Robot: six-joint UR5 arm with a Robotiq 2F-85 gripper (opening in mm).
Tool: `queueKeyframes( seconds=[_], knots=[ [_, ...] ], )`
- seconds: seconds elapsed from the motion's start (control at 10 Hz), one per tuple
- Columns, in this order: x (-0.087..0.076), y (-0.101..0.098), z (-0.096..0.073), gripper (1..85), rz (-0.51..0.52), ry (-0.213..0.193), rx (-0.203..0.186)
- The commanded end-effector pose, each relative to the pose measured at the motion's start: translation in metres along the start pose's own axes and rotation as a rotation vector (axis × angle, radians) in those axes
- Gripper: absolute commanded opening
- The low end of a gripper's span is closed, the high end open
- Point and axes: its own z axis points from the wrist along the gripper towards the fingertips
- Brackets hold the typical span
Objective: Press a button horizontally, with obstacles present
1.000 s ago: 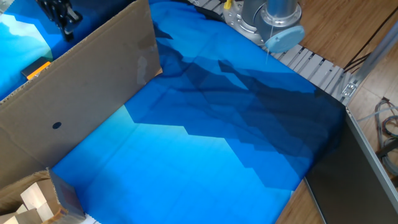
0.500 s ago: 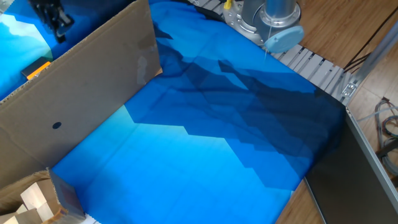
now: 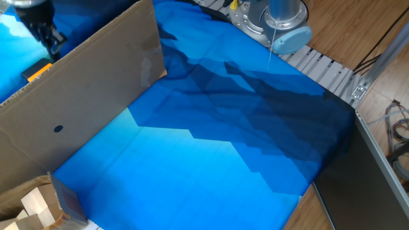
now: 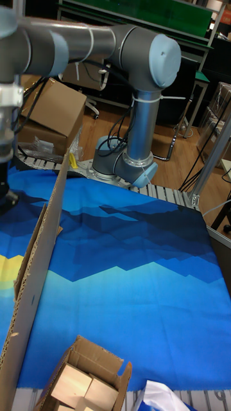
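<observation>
One hand (image 3: 46, 33), grip state unreadable, hangs beside one button (image 3: 38, 71) behind one cardboard sheet (image 3: 83, 96).

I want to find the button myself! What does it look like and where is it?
Find the big brown cardboard sheet standing on the blue cloth. Peek over its top edge at the far left: the button is a little yellow-orange box with a black part, just below the robot's dark gripper. Nothing else there is orange.
</observation>
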Motion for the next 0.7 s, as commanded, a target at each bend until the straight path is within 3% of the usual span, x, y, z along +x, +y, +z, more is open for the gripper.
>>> queueKeyframes(
  seconds=[0.0,0.6],
  knots=[
    [-0.017,-0.003,0.031,1.0,-0.017,-0.020,0.000],
    [-0.033,-0.004,0.071,1.0,-0.038,-0.034,0.009]
  ],
)
